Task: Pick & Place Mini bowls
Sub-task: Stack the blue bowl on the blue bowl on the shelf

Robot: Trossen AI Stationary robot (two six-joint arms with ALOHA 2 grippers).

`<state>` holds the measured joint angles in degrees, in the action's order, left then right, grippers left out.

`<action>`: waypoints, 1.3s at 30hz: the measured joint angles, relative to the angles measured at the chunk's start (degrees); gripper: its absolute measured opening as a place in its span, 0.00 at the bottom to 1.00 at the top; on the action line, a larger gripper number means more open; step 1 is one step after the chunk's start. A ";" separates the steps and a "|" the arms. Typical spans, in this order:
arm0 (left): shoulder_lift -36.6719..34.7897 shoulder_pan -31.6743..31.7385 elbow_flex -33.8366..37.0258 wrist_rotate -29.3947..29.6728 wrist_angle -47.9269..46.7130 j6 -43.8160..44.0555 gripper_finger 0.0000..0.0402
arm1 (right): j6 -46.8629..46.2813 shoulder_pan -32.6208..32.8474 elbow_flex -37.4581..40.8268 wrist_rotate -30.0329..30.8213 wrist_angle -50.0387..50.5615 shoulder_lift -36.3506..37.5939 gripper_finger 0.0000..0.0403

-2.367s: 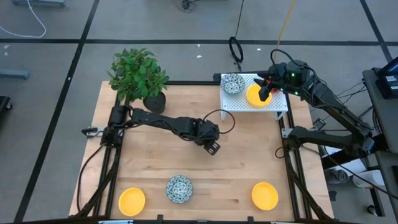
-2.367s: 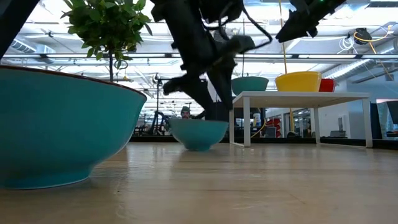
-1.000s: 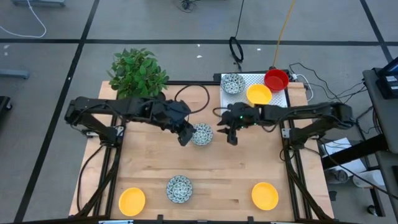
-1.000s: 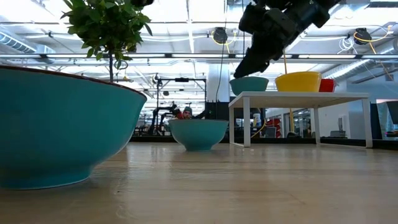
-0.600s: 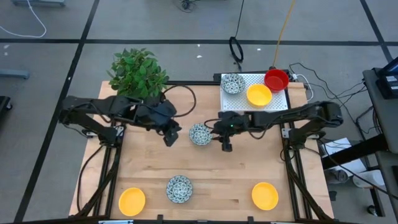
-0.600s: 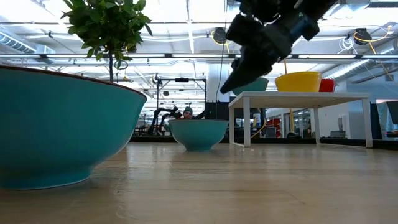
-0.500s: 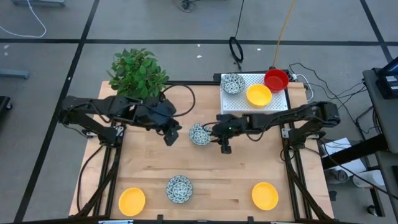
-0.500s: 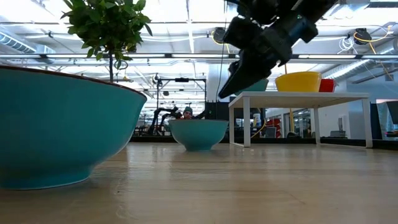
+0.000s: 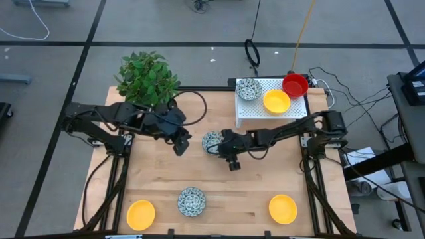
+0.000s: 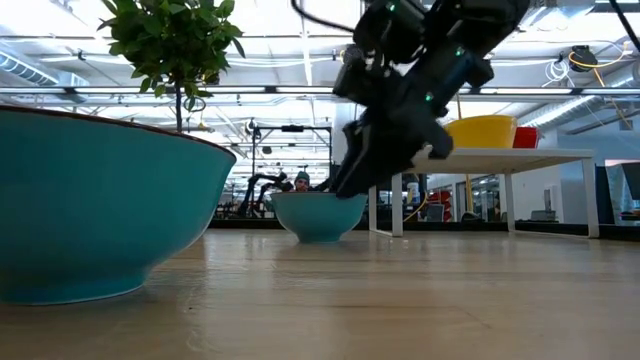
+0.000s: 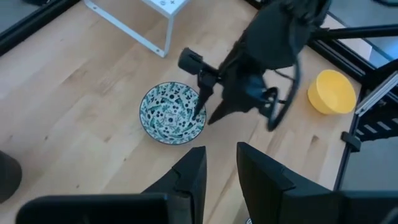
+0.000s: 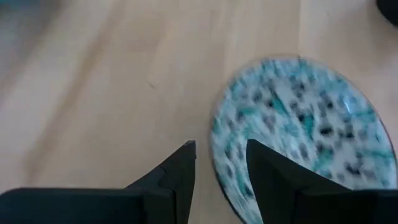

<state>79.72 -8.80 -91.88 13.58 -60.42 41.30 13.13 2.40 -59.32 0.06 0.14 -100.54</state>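
Note:
A patterned mini bowl (image 9: pixel 212 141) stands on its base mid-table, teal outside in the low view (image 10: pixel 318 214). My right gripper (image 9: pixel 223 145) reaches in from the table's right and is open. Its fingers stand either side of the bowl's right rim (image 12: pixel 217 163), one over the inside and one outside (image 11: pixel 202 115). My left gripper (image 9: pixel 180 144) is only slightly open and hovers just left of the bowl (image 11: pixel 173 114). On the white rack (image 9: pixel 292 114) sit a patterned bowl (image 9: pixel 248 88), a yellow bowl (image 9: pixel 276 101) and a red bowl (image 9: pixel 295 84).
Near the table's front edge stand a yellow bowl (image 9: pixel 141 214), a patterned bowl (image 9: pixel 191 201) and another yellow bowl (image 9: pixel 283 208). A potted plant (image 9: pixel 147 79) fills the far left corner. Bare wood lies between the middle bowl and the front row.
My right gripper has moved toward the table's left and come down until its fingers stand about the middle bowl's rim. My left gripper has drawn back toward the table's left, away from that bowl.

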 joint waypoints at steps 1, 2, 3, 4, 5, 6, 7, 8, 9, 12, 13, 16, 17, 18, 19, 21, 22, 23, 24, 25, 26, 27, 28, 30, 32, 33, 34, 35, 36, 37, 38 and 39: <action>-0.02 0.00 0.00 0.00 0.03 0.00 0.22 | 0.01 -0.05 0.02 0.61 -0.78 -0.66 0.32; -0.02 0.00 0.00 0.00 0.09 0.00 0.22 | 0.04 -0.07 -0.04 1.49 -1.58 -1.31 0.32; -0.02 0.00 0.00 0.00 0.09 0.09 0.22 | 0.04 -0.05 -0.03 1.98 -1.68 -1.78 0.32; -0.02 0.00 0.00 0.02 0.09 0.43 0.22 | 0.06 -0.05 0.01 2.29 -1.86 -2.27 0.32; -0.02 0.00 0.00 0.08 0.11 0.95 0.22 | 0.15 -0.03 -0.01 2.29 -2.41 -2.66 0.32; -0.02 0.00 0.00 0.32 0.11 1.11 0.22 | 0.26 -0.03 -0.03 2.34 -2.44 -2.96 0.32; -0.02 0.00 0.00 0.52 0.13 1.11 0.22 | 0.47 -0.03 -0.03 2.69 -2.29 -3.30 0.32; -0.02 0.03 0.00 0.59 0.13 0.98 0.22 | 0.72 0.00 -0.03 2.89 -2.26 -3.56 0.32; -0.02 0.03 0.00 0.65 0.15 0.66 0.22 | 1.14 -0.02 -0.03 2.89 -2.14 -3.71 0.32; -0.02 0.04 0.00 0.70 0.50 0.40 0.22 | 1.19 -0.03 0.01 2.91 -2.28 -3.70 0.31; -0.02 0.02 0.00 0.70 0.52 0.46 0.22 | 1.24 -0.03 0.01 2.91 -2.34 -3.68 0.29; -0.02 0.02 0.00 0.70 0.63 1.32 0.22 | 1.28 -0.03 0.01 2.91 -2.31 -3.68 0.22; -0.02 0.02 0.00 0.68 0.61 1.64 0.22 | 1.32 -0.03 0.01 2.87 -2.33 -3.68 0.18; -0.02 0.02 0.00 0.63 0.62 2.10 0.22 | 1.36 -0.03 0.01 2.86 -2.33 -3.68 0.15; -0.02 0.02 0.00 0.59 0.64 2.64 0.22 | 1.63 -0.03 0.01 2.88 -2.28 -3.68 0.12; -0.02 0.02 0.00 0.46 0.66 3.44 0.22 | 2.80 -0.03 0.01 2.96 -2.25 -3.68 0.05; -0.02 0.02 0.00 0.46 0.64 3.73 0.22 | 3.32 -0.03 0.01 3.18 -2.33 -3.61 0.03; -0.02 0.02 0.00 0.44 0.70 3.89 0.22 | 3.80 -0.03 0.01 2.98 -2.29 -3.55 0.02; -0.02 0.02 0.00 0.44 0.68 3.89 0.22 | 4.11 -0.03 0.01 2.96 -2.30 -3.55 0.02; -0.02 0.02 0.00 0.43 0.68 3.89 0.22 | 4.23 -0.03 0.01 3.02 -2.31 -3.55 0.02; -0.02 0.02 0.00 0.44 0.68 3.89 0.22 | 4.23 -0.03 0.01 3.04 -2.27 -3.55 0.02; -0.02 0.02 0.00 0.44 0.68 3.89 0.22 | 4.23 -0.03 0.01 3.04 -2.27 -3.55 0.02; -0.02 0.02 0.00 0.42 0.68 3.89 0.22 | 4.23 -0.03 0.01 3.04 -2.27 -3.55 0.01; -0.02 0.02 0.00 0.42 0.69 3.89 0.22 | 4.20 0.03 0.01 2.97 -1.81 -3.02 0.01; -0.02 0.02 0.00 0.39 0.68 3.89 0.22 | 3.99 0.28 0.12 2.83 -0.89 -2.16 0.01; -0.02 0.02 0.00 0.39 0.68 3.89 0.22 | 3.99 0.32 0.12 2.86 -1.08 -1.83 0.01; -0.02 0.02 0.00 0.39 0.68 3.89 0.22 | 3.99 0.37 0.12 2.86 -1.07 -1.13 0.01; -0.02 0.02 0.00 0.38 0.68 3.89 0.22 | 3.79 0.39 0.12 2.88 -0.29 -0.08 0.01; -0.02 0.02 0.00 0.37 0.68 3.86 0.22 | 3.15 0.39 0.14 2.91 0.24 1.20 0.01; -0.02 0.02 0.00 0.37 0.68 3.67 0.22 | 2.54 0.35 0.14 3.08 0.09 2.43 0.01; -0.02 0.02 0.00 0.37 0.68 3.40 0.22 | 1.83 0.34 0.05 3.18 -0.24 3.51 0.01; -0.02 0.02 0.00 0.36 0.66 3.26 0.22 | 1.17 0.31 0.01 3.27 0.04 4.82 0.01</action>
<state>79.70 -8.78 -91.88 13.95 -59.77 44.56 14.31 2.70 -59.31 3.33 0.18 -95.72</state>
